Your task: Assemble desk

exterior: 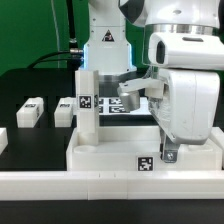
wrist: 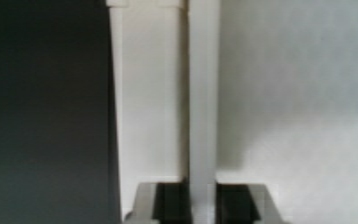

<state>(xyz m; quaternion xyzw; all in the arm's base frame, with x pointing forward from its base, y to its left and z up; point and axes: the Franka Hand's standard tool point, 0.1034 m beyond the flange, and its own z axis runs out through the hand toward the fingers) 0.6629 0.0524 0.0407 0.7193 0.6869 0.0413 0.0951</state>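
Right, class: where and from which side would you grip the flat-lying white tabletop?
Grip the tabletop by its raised rim, coming straight down with the jaws astride the thin wall. Lying flat, it is likely too wide to span; the rim is its only narrow part. Stay clear of the upright leg.

Arm [exterior: 185, 90] hides part of marker board [exterior: 112, 101] and tabletop [exterior: 105, 152]; wrist view blurred.
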